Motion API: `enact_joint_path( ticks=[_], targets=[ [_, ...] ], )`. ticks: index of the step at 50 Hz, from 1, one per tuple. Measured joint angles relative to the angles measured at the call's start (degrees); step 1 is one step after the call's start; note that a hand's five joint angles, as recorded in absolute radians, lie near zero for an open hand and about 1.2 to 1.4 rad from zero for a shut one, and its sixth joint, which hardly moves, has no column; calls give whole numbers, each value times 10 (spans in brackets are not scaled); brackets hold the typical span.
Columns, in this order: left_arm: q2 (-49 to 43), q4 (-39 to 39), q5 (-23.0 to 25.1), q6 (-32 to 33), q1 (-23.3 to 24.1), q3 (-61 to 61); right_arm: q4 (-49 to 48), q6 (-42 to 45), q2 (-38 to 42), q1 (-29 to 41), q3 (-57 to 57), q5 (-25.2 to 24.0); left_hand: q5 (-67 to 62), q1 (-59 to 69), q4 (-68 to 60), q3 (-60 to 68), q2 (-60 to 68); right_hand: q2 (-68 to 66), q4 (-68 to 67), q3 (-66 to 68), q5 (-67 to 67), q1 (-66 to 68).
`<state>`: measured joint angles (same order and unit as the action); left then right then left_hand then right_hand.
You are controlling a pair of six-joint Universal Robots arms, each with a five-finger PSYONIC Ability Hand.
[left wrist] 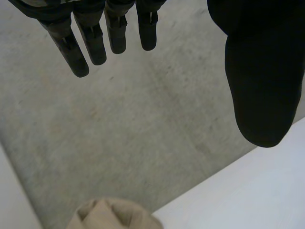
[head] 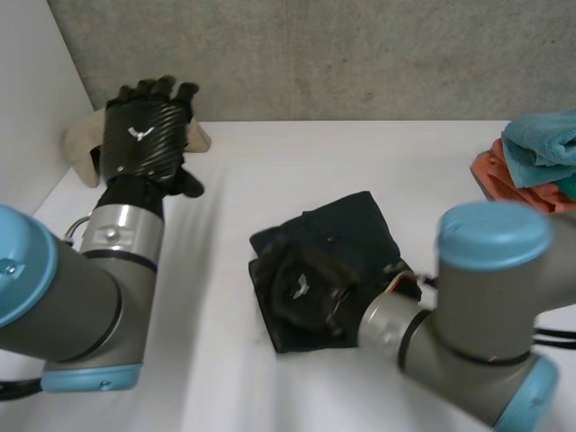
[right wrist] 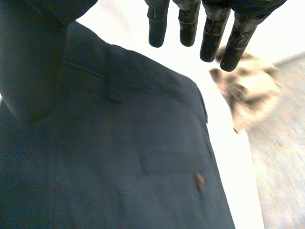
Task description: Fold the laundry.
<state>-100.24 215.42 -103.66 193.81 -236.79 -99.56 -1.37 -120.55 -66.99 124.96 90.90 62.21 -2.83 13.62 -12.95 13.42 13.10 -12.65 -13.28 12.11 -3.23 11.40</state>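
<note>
Nearby, the right hand (head: 301, 288) lies with straight, released fingers over the folded navy garment (head: 360, 229), probably to flatten it. Beyond the garment, to its left, the left hand (head: 144, 135) hangs raised, fingers straight and empty, seemingly kept clear, by a beige cloth (head: 81, 139).

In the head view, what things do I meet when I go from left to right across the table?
left hand → dark folded garment → pile of teal and orange cloths
</note>
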Motion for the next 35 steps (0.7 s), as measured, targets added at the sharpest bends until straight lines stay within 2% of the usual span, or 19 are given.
enact_joint_path(
  ticks=[4,7,10,14,19,27,35],
  targets=[
    [-21,-5,5,11,25,31,-1,-115,-44,-38,-3,3,0,0,0,0,0,0,0,-1,0,0],
    [-53,-26,8,21,61,70,1,-275,-81,-87,-10,5,0,0,0,0,0,0,0,-1,0,0],
    [-83,-56,8,25,86,100,8,-372,-93,-120,-15,6,0,0,0,0,0,0,0,-1,0,0],
    [-128,-117,3,22,116,139,31,-439,-87,-150,-26,6,0,0,0,0,0,0,0,-1,0,0],
    [-166,-183,-16,1,140,170,80,-434,-40,-158,-57,10,0,0,0,0,0,0,0,-1,0,0],
    [-212,-257,-67,-47,156,190,166,-366,65,-151,-131,32,0,0,0,0,0,0,0,-1,0,0],
    [-281,-297,-76,-51,164,213,173,-309,110,-150,-150,69,0,0,0,0,0,0,0,-4,0,-11]
  ],
)
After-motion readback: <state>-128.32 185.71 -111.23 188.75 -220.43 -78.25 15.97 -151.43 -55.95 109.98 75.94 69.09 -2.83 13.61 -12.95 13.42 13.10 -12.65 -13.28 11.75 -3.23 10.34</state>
